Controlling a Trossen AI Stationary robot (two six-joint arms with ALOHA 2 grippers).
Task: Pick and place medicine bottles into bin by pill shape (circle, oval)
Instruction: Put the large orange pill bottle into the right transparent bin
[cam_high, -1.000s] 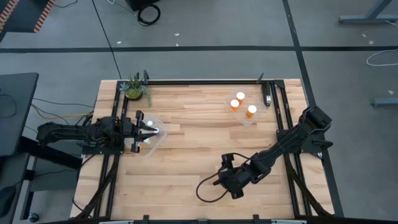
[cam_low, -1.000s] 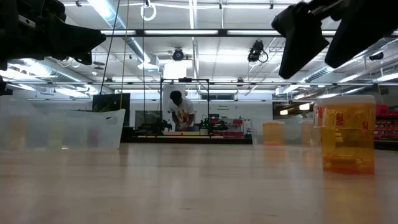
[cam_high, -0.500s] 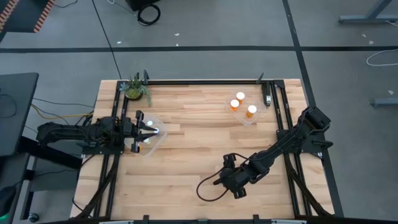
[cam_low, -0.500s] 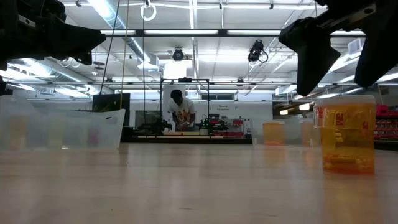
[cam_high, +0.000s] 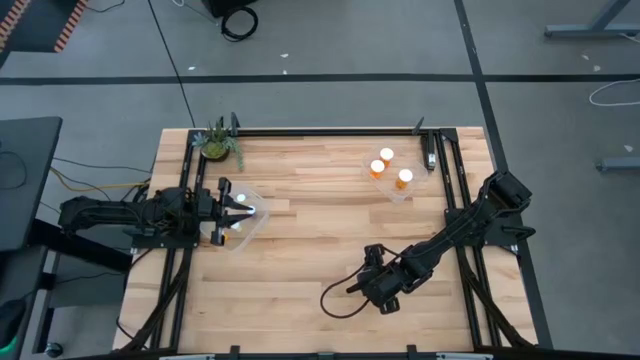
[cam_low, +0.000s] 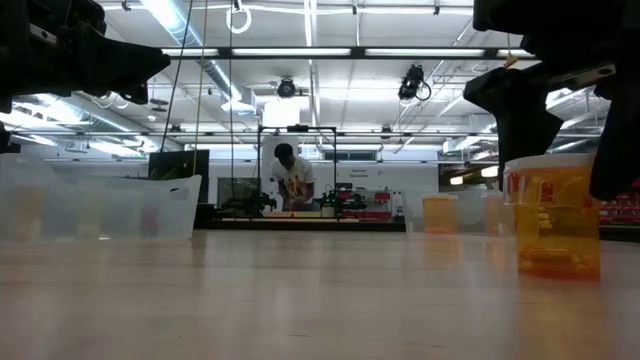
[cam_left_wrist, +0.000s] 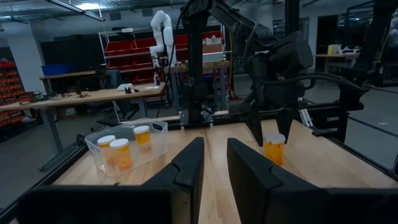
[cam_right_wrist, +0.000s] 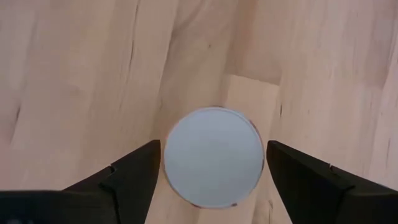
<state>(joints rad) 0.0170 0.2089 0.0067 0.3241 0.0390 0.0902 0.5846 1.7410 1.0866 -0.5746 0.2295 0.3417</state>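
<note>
Last loose bottle lined up for a top-down grab

The right gripper (cam_right_wrist: 213, 171) is hung straight over the medicine bottle (cam_low: 556, 217), jaws spread either side of its white cap (cam_right_wrist: 214, 156), nothing held yet. It should be kept centred and lowered squarely before being closed. Left gripper (cam_left_wrist: 213, 163) is parked nearly shut over its bin (cam_high: 254, 222), empty.

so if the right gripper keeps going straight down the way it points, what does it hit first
The white cap of the medicine bottle, standing upright directly below the open right gripper. The fingers look set to pass either side of it, then the table.
</note>
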